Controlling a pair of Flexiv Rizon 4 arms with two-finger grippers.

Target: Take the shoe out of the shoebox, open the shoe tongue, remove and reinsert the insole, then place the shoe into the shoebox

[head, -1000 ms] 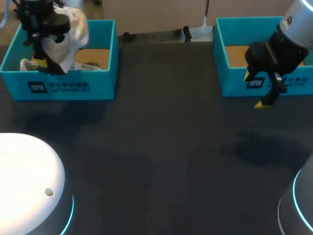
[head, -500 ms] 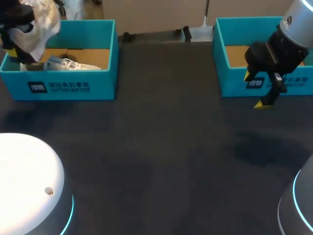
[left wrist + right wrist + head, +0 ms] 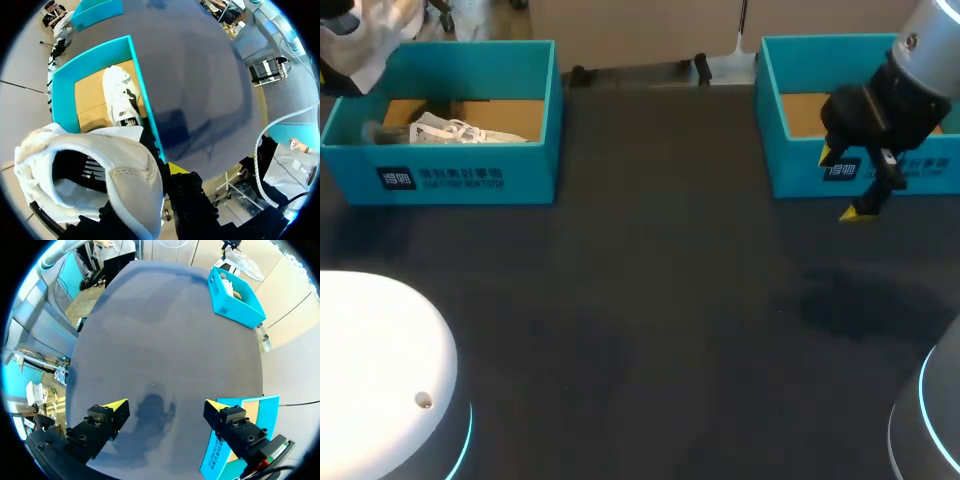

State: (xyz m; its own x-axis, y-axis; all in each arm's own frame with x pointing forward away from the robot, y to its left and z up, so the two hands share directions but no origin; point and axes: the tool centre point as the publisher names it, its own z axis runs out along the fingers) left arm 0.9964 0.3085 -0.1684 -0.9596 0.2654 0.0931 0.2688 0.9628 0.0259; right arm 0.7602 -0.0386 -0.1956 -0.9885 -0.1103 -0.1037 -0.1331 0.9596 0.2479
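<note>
Two shoes, two boxes: our left pincer (image 3: pixel 166 172) is clamped on the lifted shoe (image 3: pixel 100 165) above the left shoebox's (image 3: pixel 470 175) outer end, where the second shoe (image 3: pixel 455 130) lies inside. Our right pincer (image 3: pixel 166 406) hangs, fingers apart, over the worktop (image 3: pixel 650 300) before the right shoebox (image 3: pixel 800 178).

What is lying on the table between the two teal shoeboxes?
Nothing: the head view shows only bare dark table between the left shoebox and the right shoebox.
</note>
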